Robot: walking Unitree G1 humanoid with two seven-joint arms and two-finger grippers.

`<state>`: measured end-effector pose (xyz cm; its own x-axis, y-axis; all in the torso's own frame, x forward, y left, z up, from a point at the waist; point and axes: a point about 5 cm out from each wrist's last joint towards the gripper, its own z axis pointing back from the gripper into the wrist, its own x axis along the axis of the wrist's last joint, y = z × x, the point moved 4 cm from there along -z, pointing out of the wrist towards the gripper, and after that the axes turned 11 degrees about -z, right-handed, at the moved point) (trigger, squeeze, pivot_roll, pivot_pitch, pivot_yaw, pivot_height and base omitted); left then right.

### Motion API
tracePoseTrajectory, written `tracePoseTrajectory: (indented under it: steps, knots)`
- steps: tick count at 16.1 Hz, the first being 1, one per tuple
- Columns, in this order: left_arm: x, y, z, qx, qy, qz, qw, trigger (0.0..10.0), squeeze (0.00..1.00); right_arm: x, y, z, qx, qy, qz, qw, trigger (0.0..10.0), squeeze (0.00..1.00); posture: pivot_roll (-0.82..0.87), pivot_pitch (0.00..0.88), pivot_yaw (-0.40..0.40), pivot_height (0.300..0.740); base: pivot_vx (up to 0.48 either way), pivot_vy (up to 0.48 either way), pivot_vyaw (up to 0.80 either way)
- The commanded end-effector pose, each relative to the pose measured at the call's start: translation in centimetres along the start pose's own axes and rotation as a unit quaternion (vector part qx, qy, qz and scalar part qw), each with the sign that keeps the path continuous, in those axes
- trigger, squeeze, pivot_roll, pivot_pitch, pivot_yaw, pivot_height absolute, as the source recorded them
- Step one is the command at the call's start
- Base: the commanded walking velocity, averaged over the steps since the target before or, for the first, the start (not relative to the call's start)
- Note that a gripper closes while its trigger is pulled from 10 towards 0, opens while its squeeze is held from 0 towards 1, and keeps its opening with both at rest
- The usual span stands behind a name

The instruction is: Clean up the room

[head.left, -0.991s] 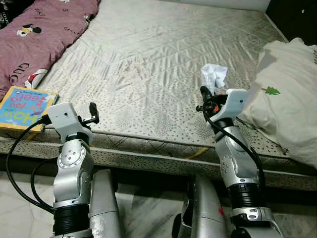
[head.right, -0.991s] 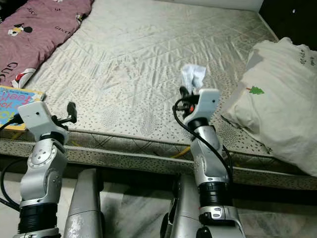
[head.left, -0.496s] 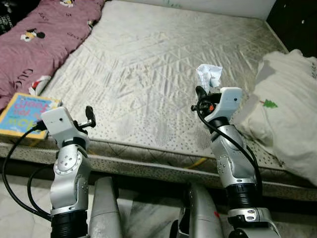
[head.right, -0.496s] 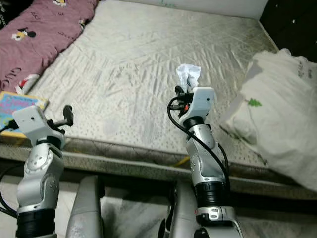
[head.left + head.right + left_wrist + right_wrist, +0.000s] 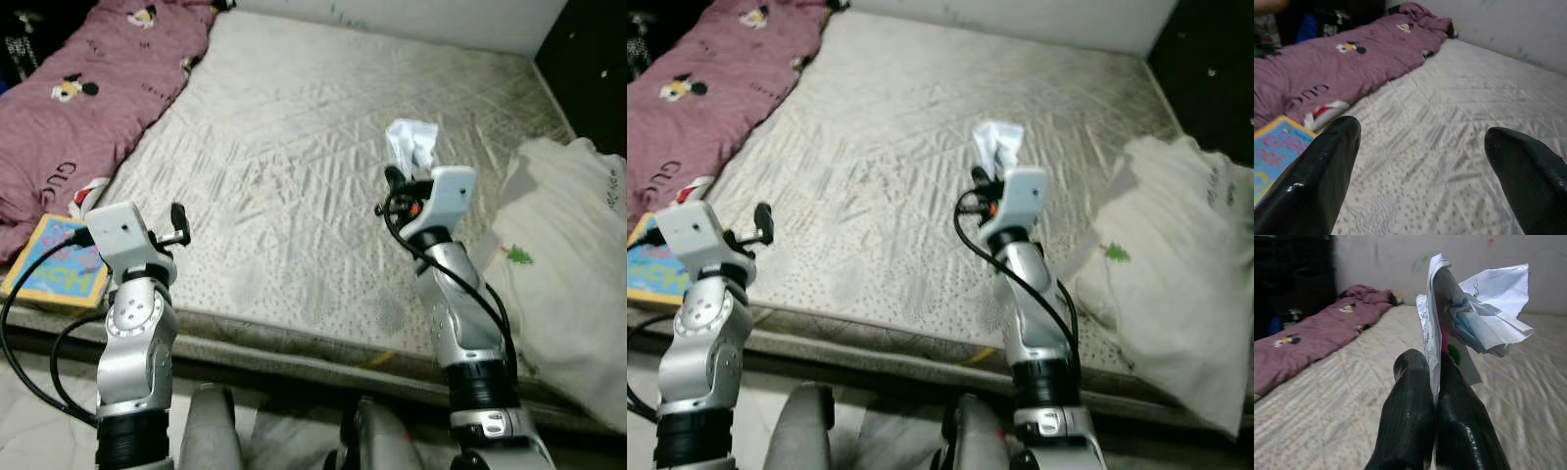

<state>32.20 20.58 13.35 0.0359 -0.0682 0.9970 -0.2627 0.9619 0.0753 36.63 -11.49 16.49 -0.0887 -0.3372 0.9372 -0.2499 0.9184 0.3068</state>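
Note:
My right gripper [image 5: 395,177] is raised over the mattress [image 5: 294,147], shut on a crumpled white paper [image 5: 409,143]. In the right wrist view the crumpled paper [image 5: 1469,308] sticks up from between the two closed fingers [image 5: 1410,416]. My left gripper [image 5: 178,213] is held up near the mattress's front left edge, open and with nothing in it; its two fingers [image 5: 1322,171] stand wide apart in the left wrist view.
A purple printed blanket [image 5: 88,98] lies along the left of the mattress. A colourful children's book [image 5: 49,264] sits at the front left corner. A white pillow [image 5: 568,255] with a small green tree mark lies at the right. Dark furniture stands at the far right.
The camera has risen and tilted, so the whole scene shifted down. Both arms stay raised; the right gripper keeps hold of the paper and the left stays open.

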Motion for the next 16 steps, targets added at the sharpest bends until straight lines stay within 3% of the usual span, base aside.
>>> tracePoseTrajectory:
  steps: [1,5,9,13,16]
  knots:
    - [0.0,0.1,0.0,0.004,-0.001,0.000,1.000,10.0,0.00,0.2,0.1,-0.2,0.002,-0.002,0.005,1.000,10.0,0.00,0.13,0.000,-0.109,0.722,0.000,0.000,0.00]
    - [-0.1,-1.2,-0.2,-0.023,-0.001,-0.010,1.000,10.0,0.00,0.4,0.2,0.2,0.000,-0.006,0.018,1.000,10.0,0.00,0.09,0.000,-0.094,0.740,0.000,0.000,0.00]
    - [-0.3,-1.2,-0.3,-0.021,0.001,-0.012,1.000,10.0,0.00,-0.3,0.2,0.8,-0.007,0.003,0.022,1.000,10.0,0.00,0.09,0.000,-0.097,0.740,0.000,0.000,0.00]
    - [-0.7,-2.8,0.0,-0.055,0.003,0.015,0.998,10.0,0.00,-0.6,-0.4,0.7,-0.018,0.009,0.029,0.999,10.0,0.00,0.08,0.000,-0.099,0.740,0.000,0.000,0.00]
    - [-0.8,-3.2,0.0,-0.064,0.004,0.026,0.998,10.0,0.00,-0.7,-0.9,0.6,-0.033,0.014,0.021,0.999,10.0,0.00,0.08,0.000,-0.100,0.740,0.000,0.000,-0.73]
